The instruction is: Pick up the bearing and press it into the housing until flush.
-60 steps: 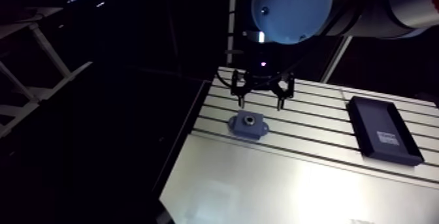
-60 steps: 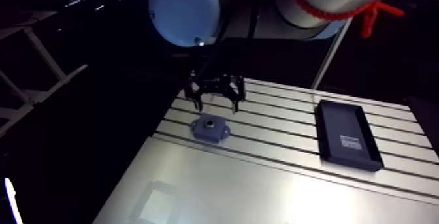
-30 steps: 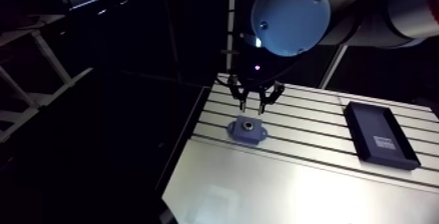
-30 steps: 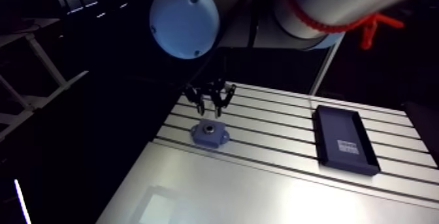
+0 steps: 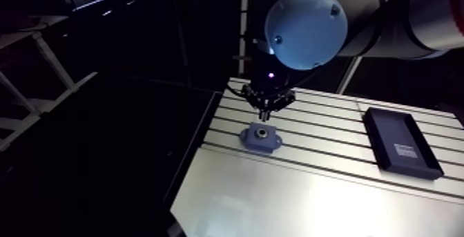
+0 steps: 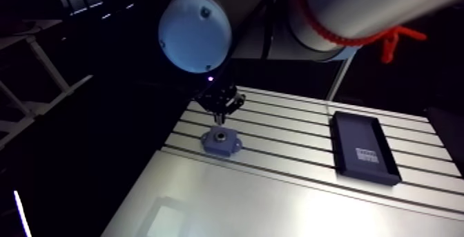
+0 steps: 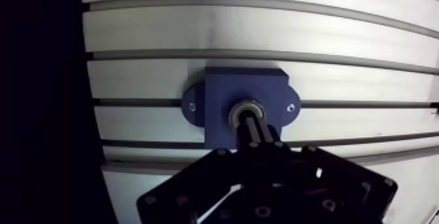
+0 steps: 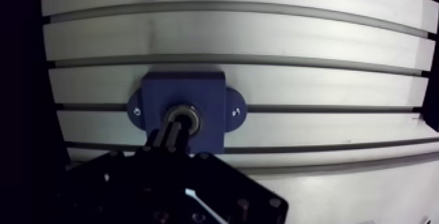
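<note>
Down on the counter (image 7: 326, 37), the hand (image 7: 253, 123) has its fingers together, gripping nothing — tips just above the bearing (image 7: 243, 108), which sits in the bore of the blue housing (image 7: 222, 89). Risk now — an off-centre push could cock it, jamming before flush.
</note>
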`<state>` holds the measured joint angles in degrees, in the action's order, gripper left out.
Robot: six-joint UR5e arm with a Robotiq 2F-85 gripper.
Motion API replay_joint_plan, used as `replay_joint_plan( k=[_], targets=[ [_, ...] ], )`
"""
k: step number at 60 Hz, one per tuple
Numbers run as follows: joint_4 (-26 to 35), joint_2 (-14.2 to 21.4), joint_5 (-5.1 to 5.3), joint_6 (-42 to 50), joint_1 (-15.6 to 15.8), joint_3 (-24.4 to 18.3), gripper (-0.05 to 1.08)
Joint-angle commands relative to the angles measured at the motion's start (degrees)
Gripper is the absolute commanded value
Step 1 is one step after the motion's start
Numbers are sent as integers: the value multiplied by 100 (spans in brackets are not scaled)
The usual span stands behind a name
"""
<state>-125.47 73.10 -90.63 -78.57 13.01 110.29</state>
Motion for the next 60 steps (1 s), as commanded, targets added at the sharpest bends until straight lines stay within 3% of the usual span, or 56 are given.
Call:
replay_joint_plan(
  k=[1, 28, 60],
  targets=[
    [-34, -45, -3, -4, 0, 42, 106],
    [-410, -139, -3, -39, 0, 234, 106],
    [-430, -231, 6, -48, 0, 270, 106]
  ],
)
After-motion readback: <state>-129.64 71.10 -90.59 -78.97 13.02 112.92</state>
